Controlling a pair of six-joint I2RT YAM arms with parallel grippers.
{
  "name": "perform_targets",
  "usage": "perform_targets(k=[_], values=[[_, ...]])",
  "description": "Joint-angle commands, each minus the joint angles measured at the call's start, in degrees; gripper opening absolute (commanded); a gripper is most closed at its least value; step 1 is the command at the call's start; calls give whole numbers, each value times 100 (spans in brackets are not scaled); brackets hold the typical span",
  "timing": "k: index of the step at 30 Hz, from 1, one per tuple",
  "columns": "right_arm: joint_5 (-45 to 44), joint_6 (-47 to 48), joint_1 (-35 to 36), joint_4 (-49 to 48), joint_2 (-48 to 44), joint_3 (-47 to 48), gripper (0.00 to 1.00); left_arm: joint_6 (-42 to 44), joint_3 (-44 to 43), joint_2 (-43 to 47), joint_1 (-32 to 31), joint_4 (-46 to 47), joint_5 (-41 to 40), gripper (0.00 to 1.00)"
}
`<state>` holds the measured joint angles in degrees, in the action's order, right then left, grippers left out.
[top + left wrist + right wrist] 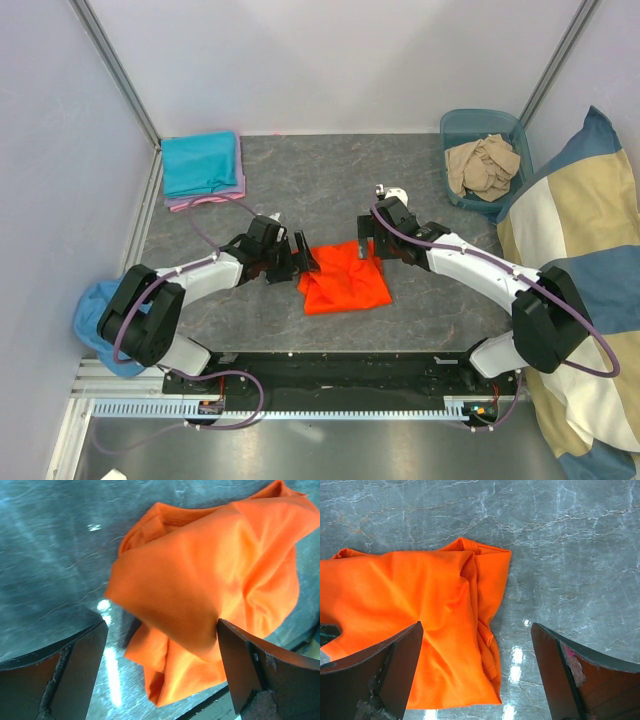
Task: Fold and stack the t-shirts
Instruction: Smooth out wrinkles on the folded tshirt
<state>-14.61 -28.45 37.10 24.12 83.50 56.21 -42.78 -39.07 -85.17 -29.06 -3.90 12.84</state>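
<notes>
- The orange tee lay bunched and part-folded at the middle of the tabletop, a little wider across the frame than up and down it.
- The left tool sat at the tee's upper-left corner, the right tool at its upper-right edge, so the cloth lay between them and slightly lower in the frame.
- In the left wrist view, the left tool was spread wide. A puffed fold of the tee filled most of the gap and reached the right-hand finger. It gripped nothing.
- In the right wrist view, the right tool was spread too. The tee reached in from the left of the frame, its edge about mid-gap, with bare tabletop beyond.
- Both arms looked about equally near. I judged the left better placed, with cloth already between its fingers.
- The teal tee rested folded on a pink tee at upper left.
- A beige tee lay crumpled in the bin at upper right, not yet folded.
</notes>
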Motion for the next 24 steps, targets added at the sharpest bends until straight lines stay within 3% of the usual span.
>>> perform_targets(k=[1, 14, 24], values=[[29, 120, -19, -223, -19, 92, 98, 402, -13, 175, 5, -576, -510, 100], [538, 76, -116, -496, 482, -57, 98, 297, 57, -439, 5, -15, -239, 100], [898, -389, -107, -724, 254, -874, 98, 244, 303, -949, 5, 364, 219, 99]])
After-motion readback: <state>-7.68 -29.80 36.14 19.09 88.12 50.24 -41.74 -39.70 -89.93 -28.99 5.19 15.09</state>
